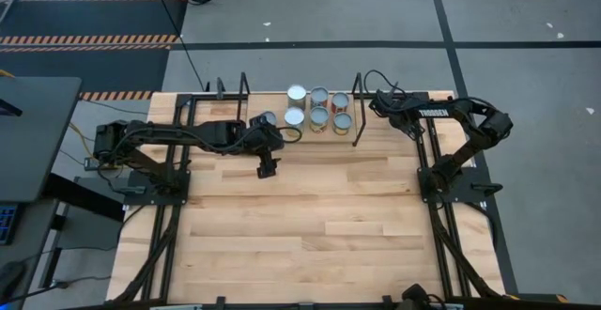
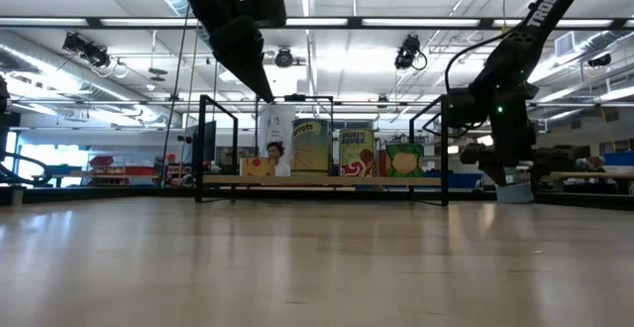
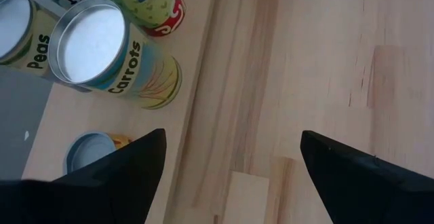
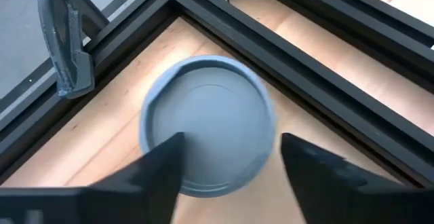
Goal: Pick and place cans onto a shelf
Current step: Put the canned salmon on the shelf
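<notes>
Several cans [image 1: 318,106] stand upright in rows on the shelf [image 1: 274,100] at the table's far edge. In the left wrist view they are the Carrots can [image 3: 102,47] and its neighbours. My left gripper [image 1: 268,166] [image 3: 232,134] hangs open over bare table just near of the shelf's left part, with nothing between its fingers. Right of the shelf, my right gripper [image 1: 378,99] [image 4: 232,137] slants down over one more can [image 4: 207,125]. That can stands upright on wood in a corner of black bars. The right fingers stand apart, one on either side of its round top. My right gripper comes at the can from above on a slant, one finger [image 4: 163,166] at each side of the rim [image 4: 268,115]. I cannot tell whether the fingers touch the can's wall. The can stands upright on the wood.
Black bars [image 4: 285,47] and a grey clamp [image 4: 64,47] crowd the can in its corner. The shelf's upright posts [image 1: 244,89] [image 1: 357,89] rise at both its ends. The wide tabletop [image 1: 310,225] stretches toward the near edge.
</notes>
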{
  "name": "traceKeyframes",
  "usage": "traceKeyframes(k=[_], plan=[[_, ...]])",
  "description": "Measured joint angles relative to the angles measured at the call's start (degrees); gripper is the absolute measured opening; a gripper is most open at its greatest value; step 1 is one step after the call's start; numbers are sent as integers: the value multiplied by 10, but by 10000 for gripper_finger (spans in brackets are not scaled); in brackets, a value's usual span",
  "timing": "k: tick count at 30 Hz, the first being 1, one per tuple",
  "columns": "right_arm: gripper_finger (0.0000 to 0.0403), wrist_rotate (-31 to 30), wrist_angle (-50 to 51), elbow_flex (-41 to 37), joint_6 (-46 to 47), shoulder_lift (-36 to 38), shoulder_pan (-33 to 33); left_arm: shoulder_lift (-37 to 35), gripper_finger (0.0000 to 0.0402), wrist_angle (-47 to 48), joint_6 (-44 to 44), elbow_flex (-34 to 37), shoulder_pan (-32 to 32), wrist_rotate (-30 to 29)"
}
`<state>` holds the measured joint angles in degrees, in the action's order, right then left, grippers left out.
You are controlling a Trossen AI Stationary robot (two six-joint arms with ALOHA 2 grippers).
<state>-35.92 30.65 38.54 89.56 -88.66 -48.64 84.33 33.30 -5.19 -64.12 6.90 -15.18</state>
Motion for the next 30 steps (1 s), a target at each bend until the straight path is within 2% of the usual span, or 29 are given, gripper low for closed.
traceKeyframes(k=[6,9,14,21,25,30], plan=[[143,-3,5,-1,0,-1,0,0,346,0,0,0,0,0],[100,0,7,-1,-2,-1,4,0,346,0,-20,0,0,0],[51,30,34,-3,-42,33,21,0,346,-3,-45,0,8,0],[20,79,201,-4,-252,168,38,-1,346,0,-45,0,26,0],[27,119,284,-4,-309,244,126,-6,346,-3,-45,-1,27,0],[24,141,260,-3,-312,294,324,-14,346,-5,-8,-1,26,0]])
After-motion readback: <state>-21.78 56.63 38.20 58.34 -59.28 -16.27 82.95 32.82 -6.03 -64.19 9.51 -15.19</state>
